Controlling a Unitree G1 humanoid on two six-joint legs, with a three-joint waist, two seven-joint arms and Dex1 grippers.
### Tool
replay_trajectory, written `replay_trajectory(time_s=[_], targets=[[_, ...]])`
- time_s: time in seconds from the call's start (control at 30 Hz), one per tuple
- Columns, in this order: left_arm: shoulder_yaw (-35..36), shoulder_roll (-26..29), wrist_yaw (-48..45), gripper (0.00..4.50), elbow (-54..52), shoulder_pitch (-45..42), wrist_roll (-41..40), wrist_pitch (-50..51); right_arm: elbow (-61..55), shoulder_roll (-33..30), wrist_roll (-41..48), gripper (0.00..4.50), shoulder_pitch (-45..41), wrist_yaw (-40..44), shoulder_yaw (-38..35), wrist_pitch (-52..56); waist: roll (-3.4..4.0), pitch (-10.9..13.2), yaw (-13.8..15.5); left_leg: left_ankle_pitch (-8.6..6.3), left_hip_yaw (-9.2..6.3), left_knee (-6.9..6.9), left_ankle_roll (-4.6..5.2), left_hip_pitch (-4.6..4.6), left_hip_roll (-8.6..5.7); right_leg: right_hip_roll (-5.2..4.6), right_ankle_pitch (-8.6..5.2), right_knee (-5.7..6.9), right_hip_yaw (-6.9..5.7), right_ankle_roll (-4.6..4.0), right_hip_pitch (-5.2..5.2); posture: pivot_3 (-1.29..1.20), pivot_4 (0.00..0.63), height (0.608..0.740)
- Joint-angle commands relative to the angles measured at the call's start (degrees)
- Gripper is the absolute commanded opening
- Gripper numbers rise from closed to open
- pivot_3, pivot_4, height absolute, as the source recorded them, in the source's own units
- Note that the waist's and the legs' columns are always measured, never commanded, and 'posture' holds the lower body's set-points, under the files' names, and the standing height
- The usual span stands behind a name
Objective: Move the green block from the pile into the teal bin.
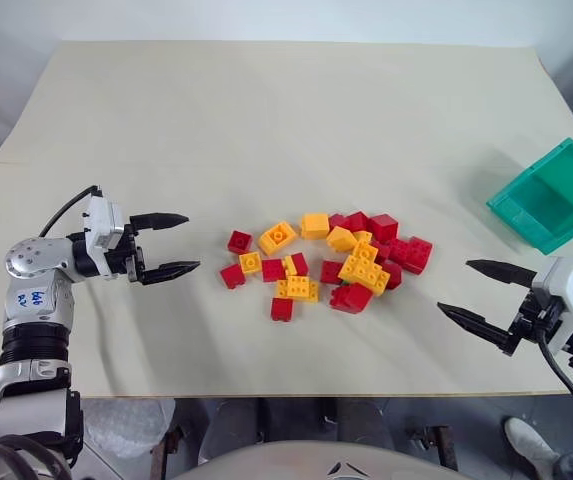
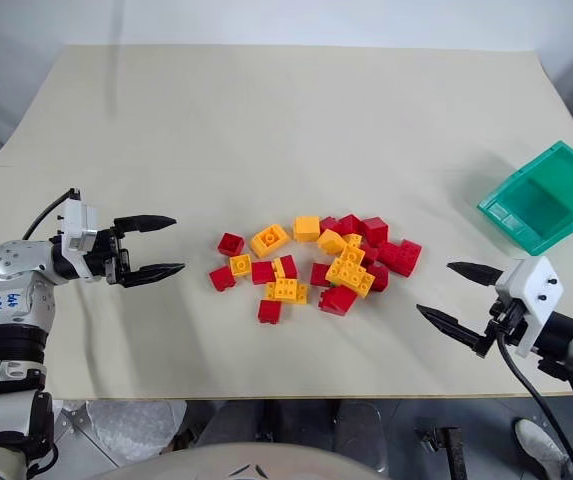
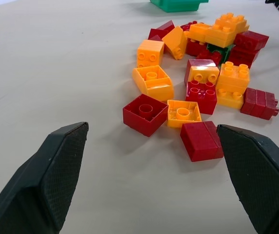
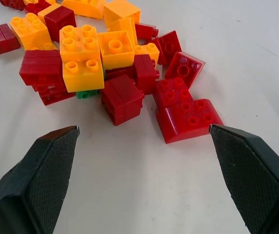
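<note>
Both grippers, left gripper (image 1: 166, 243) and right gripper (image 1: 481, 290), are held wide open and empty beside the pile (image 1: 331, 262), so the seemingly half-buried green block (image 4: 87, 93) must first be uncovered.

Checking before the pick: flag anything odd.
The green block is nearly buried in the pile, wedged under a yellow-orange brick. The teal bin stands upright at the table's edge.
</note>
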Motion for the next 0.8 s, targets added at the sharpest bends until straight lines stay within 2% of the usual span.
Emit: replay_trajectory(time_s=[0.03,0.23,0.33,0.37,0.47,0.53,0.7,0.8], targets=[[0.5,-0.4,-1.2,4.50,-1.2,-1.4,-1.3,-0.9,-1.9,0.6,1.1,4.47,-0.3,-0.4,-1.6,-0.8,0.00,0.0,0.0,0.00,0.00,0.00,0.00,0.00,0.00,0.00,0.00,0.00,0.00,0.00,0.00,0.00,0.150,0.740],[0.4,-0.7,0.8,4.50,-2.9,-3.0,-1.8,4.5,-6.8,-0.3,0.0,4.47,0.8,-5.6,-1.2,5.3,0.00,0.0,0.0,0.00,0.00,0.00,0.00,0.00,0.00,0.00,0.00,0.01,0.00,0.00,-0.01,0.00,0.150,0.740],[-0.5,-0.2,1.6,4.50,-3.9,-3.1,-0.9,7.3,-10.5,-3.7,-1.8,4.47,2.0,-6.3,0.7,10.1,0.00,0.0,0.0,0.00,0.00,0.00,0.00,-0.01,-0.01,0.00,0.00,0.01,0.01,0.00,-0.01,0.00,0.150,0.740],[-0.7,-0.3,1.4,4.50,-4.2,-3.1,-0.7,7.2,-11.5,-3.4,0.8,4.47,1.7,-6.9,0.2,12.3,0.00,0.0,0.0,0.00,0.00,0.01,0.01,-0.01,-0.01,0.00,0.00,0.01,0.02,0.00,-0.01,0.00,0.150,0.740],[-0.6,-0.9,-1.0,4.50,-4.3,-3.7,-2.2,7.1,-17.8,-2.0,6.3,3.89,2.1,-8.7,-1.1,16.1,-0.01,0.0,0.0,-0.01,-0.02,0.00,0.01,-0.01,0.01,0.01,0.00,-0.01,0.00,0.00,-0.01,0.00,0.150,0.740],[-1.1,-1.0,-1.0,4.50,-4.1,-4.1,-1.6,6.7,-22.2,-0.8,9.0,3.27,1.8,-10.6,-1.0,17.0,-0.01,0.0,0.1,-0.01,-0.05,0.00,-0.01,-0.02,0.03,0.04,0.00,-0.02,-0.02,0.00,-0.01,0.00,0.150,0.740],[-2.2,-1.6,-5.7,4.50,-5.2,-3.3,-2.9,5.8,-28.8,0.0,13.9,1.66,-2.4,-17.5,5.2,22.8,-0.02,0.0,0.0,-0.02,-0.04,0.02,-0.01,-0.02,0.00,0.00,0.01,-0.04,0.01,0.01,0.00,0.00,0.150,0.740],[-2.6,-2.3,-8.5,4.50,-7.5,-2.4,-4.7,7.3,-28.6,0.6,14.2,0.73,-6.9,-21.0,12.2,26.0,-0.02,0.0,-0.1,-0.02,-0.05,0.01,-0.01,-0.02,0.01,0.00,0.01,-0.05,0.01,0.01,-0.01,0.00,0.150,0.740]])
